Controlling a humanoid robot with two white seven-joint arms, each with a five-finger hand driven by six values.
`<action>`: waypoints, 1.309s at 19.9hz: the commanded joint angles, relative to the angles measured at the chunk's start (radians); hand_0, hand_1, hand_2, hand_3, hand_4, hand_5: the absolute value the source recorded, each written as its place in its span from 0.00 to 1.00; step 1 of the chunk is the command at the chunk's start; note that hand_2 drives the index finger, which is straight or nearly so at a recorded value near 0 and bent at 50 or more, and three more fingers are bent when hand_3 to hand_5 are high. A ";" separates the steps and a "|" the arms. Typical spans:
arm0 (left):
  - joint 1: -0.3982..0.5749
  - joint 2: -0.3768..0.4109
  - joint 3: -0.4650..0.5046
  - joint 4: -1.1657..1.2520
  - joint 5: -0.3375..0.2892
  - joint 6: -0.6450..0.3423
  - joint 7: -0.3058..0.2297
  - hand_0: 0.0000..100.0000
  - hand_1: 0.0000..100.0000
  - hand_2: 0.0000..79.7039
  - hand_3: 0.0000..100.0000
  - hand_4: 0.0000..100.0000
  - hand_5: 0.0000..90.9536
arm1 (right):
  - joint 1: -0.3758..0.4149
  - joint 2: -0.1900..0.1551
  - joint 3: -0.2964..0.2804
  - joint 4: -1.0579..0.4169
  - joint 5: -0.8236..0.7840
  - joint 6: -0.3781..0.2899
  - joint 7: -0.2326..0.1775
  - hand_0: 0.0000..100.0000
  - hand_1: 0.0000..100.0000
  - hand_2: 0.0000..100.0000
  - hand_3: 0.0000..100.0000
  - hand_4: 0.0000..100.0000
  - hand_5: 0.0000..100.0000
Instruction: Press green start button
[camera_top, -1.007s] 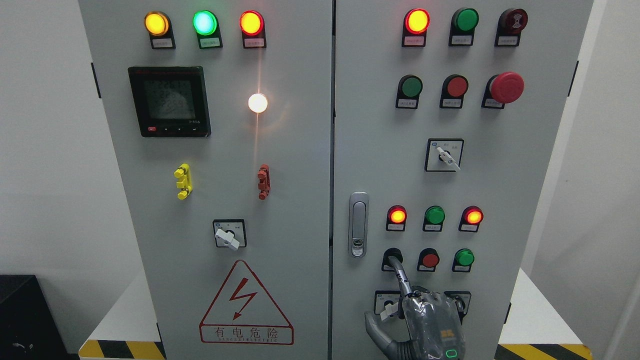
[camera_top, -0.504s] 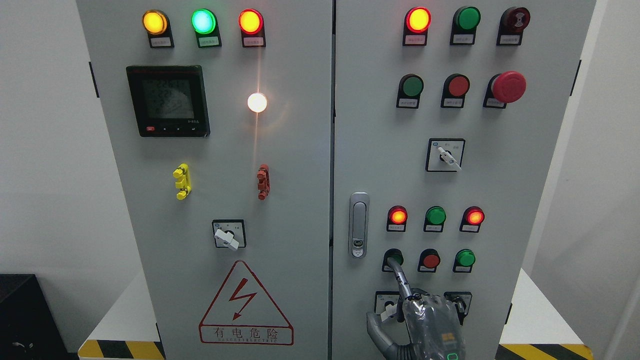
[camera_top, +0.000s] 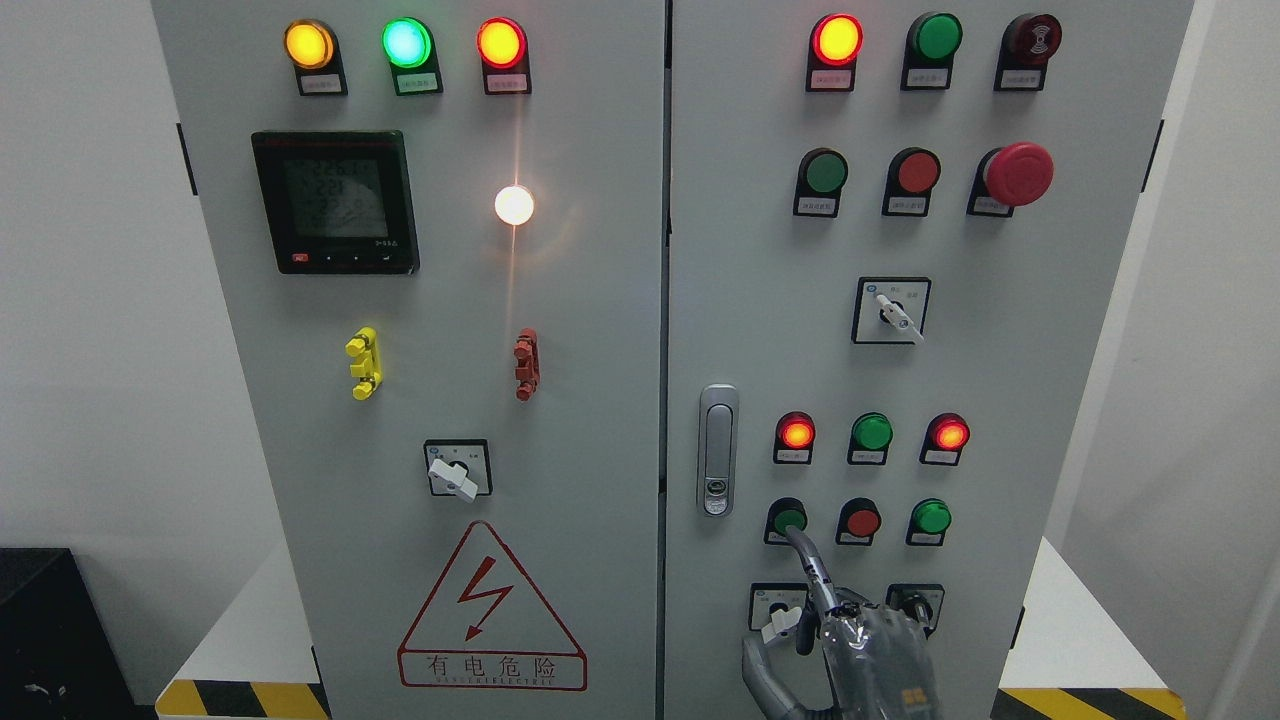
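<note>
The round green start button (camera_top: 789, 519) sits in its black collar directly above the right hand (camera_top: 868, 655), at the tip of that hand's one outstretched finger. The fingertip (camera_top: 795, 536) lies at the button's lower edge; whether it touches or hangs just short cannot be told. The grey, plastic-wrapped right hand rises from the bottom edge, right of the middle, with its back toward the camera. Its index finger points up and slightly left, the other fingers are curled in, and the thumb juts out low on the left; it grips nothing. Right of the fingertip sit a round red push button (camera_top: 861, 520) and a second round green push button (camera_top: 931, 516), all on the grey metal cabinet door (camera_top: 1000, 380).
</note>
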 joint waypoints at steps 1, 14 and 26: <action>-0.023 0.000 0.000 -0.028 0.000 0.000 -0.001 0.12 0.56 0.00 0.00 0.00 0.00 | 0.062 0.001 0.014 -0.145 -0.121 0.012 0.009 0.43 0.35 0.00 0.51 0.55 0.63; -0.023 0.000 0.000 -0.028 0.000 0.000 -0.001 0.12 0.56 0.00 0.00 0.00 0.00 | 0.182 0.001 0.018 -0.275 -0.615 0.079 0.103 0.00 0.15 0.00 0.18 0.15 0.15; -0.023 0.000 0.000 -0.028 0.000 0.000 -0.001 0.12 0.56 0.00 0.00 0.00 0.00 | 0.188 0.001 0.018 -0.289 -0.768 0.131 0.161 0.00 0.11 0.00 0.09 0.05 0.00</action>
